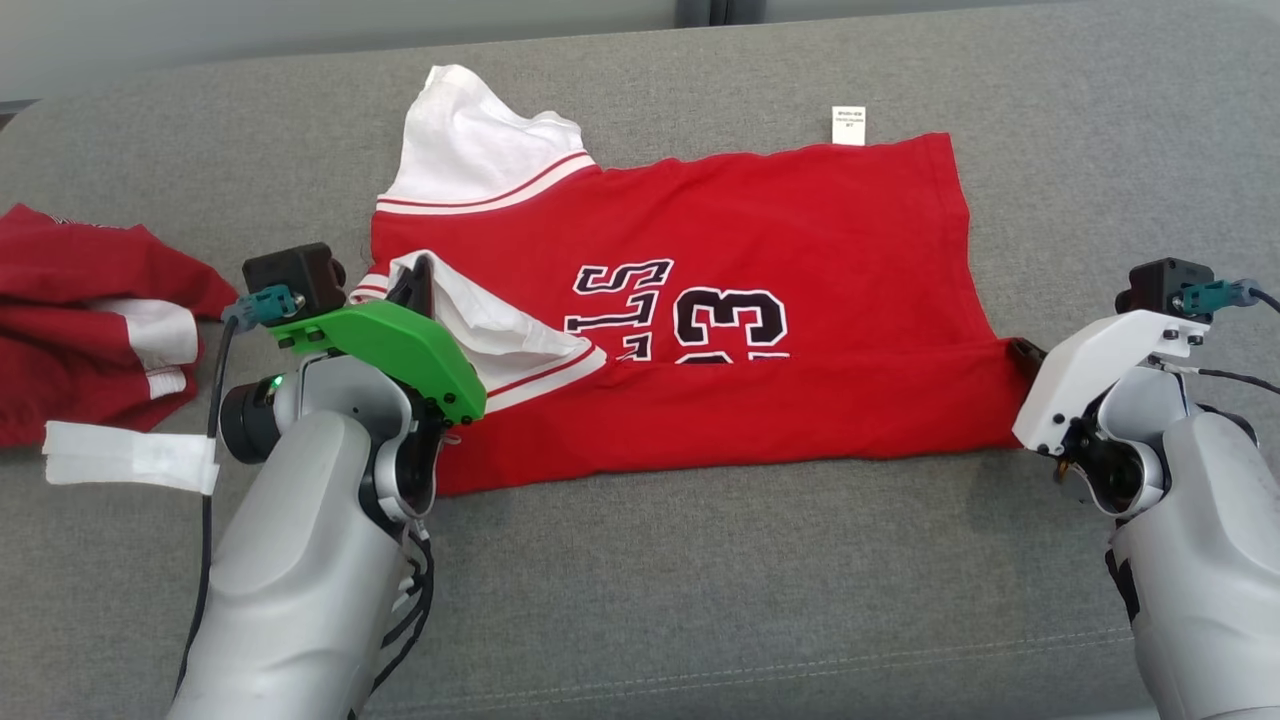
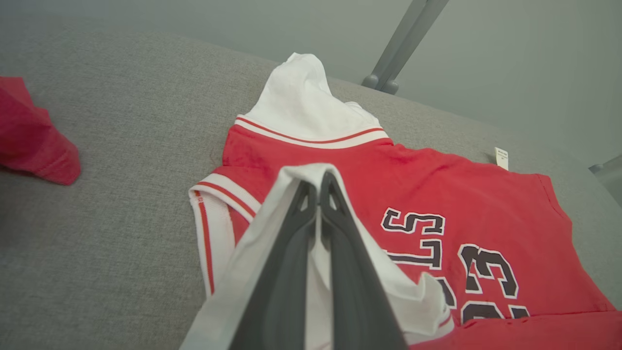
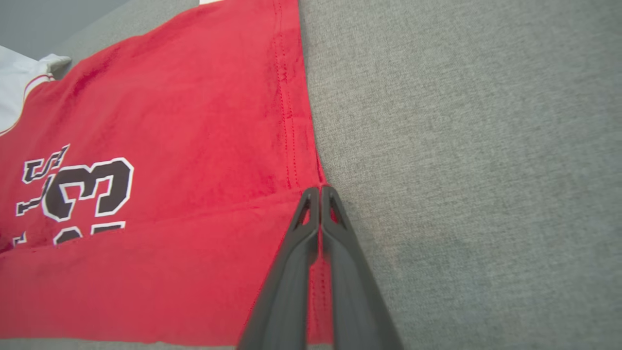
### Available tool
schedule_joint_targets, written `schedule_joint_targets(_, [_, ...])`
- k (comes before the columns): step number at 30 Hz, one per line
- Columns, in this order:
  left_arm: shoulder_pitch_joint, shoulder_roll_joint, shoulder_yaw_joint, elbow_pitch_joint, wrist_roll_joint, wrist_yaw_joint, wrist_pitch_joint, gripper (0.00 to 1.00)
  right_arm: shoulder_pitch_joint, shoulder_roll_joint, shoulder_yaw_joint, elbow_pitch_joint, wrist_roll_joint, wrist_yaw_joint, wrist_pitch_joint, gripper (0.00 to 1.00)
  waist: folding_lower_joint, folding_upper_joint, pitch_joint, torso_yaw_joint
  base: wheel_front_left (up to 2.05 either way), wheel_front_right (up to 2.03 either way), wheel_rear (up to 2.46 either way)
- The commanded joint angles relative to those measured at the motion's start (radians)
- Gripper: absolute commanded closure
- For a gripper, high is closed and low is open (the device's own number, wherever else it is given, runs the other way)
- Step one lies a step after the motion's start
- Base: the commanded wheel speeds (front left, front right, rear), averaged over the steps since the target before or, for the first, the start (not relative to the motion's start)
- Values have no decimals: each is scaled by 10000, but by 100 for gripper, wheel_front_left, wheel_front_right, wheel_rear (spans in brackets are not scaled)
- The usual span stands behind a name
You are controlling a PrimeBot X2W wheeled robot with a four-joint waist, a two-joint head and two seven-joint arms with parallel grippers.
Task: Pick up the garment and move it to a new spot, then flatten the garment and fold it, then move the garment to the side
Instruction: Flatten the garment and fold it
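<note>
The fold is under way. The red jersey (image 1: 760, 230) lies flat across the middle of the grey couch cushion (image 1: 700, 600), its near edge already doubled over. The left gripper (image 2: 319, 177) has its fingers pinched on the white sleeve (image 1: 490, 320), and the right gripper (image 3: 319, 190) has its fingers clamped on the hem corner (image 3: 296, 194). Next, I judge, both should open and let go of their edges. Count: one jersey, one other red garment (image 1: 90, 300) at the left, one white strip (image 1: 130, 455), one label (image 1: 848, 125), two grippers.
</note>
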Motion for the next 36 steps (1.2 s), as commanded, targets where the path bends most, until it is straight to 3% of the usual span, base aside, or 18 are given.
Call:
schedule_joint_targets(1, [-225, 57, -10, 94, 83, -36, -53, 100, -92, -29, -15, 86, -57, 0, -84, 100, 0, -1, 5, -1, 0, 0, 0])
schedule_joint_targets(8, [-642, 150, -187, 717, 276, -119, -194, 100, -295, 83, 148, 311, 55, 0, -473, 97, 0, -1, 21, -94, 0, 0, 0])
schedule_joint_targets(9, [-689, 139, -211, 794, 308, -118, -259, 100, -332, 80, 201, 294, 94, 0, -581, 47, 0, -1, 20, -101, 0, 0, 0])
schedule_joint_targets(10, [-751, 165, -278, 870, 406, -97, -284, 81, -354, 100, 191, 335, 185, 0, -659, 0, 0, -1, 15, -108, 0, 0, 0])
schedule_joint_targets(11, [-774, 178, -322, 953, 423, -98, -311, 20, -369, 111, 183, 374, 224, 0, -728, 0, 0, -1, 7, -110, 0, 0, 0])
schedule_joint_targets(12, [-802, 167, -329, 1020, 422, -111, -397, 0, -400, 109, 234, 376, 267, 0, -820, 0, 0, -1, -2, -107, 0, 0, 0])
schedule_joint_targets(26, [77, 577, -892, 865, 1130, -201, -1697, 0, 398, -318, 431, -339, 821, 0, -1017, 0, 0, -1, -632, 184, 0, 0, 0])
schedule_joint_targets(29, [605, 842, -1199, 656, 1488, -62, -1789, 0, 837, -189, 119, -643, 957, 0, -865, 0, 0, -1, -807, 215, 0, 0, 0])
schedule_joint_targets(36, [2039, 1363, -1834, -30, 2016, 369, -1580, 0, 1956, 176, -348, -1312, 75, 0, -579, 0, 0, -1, -1122, 253, 0, 0, 0])
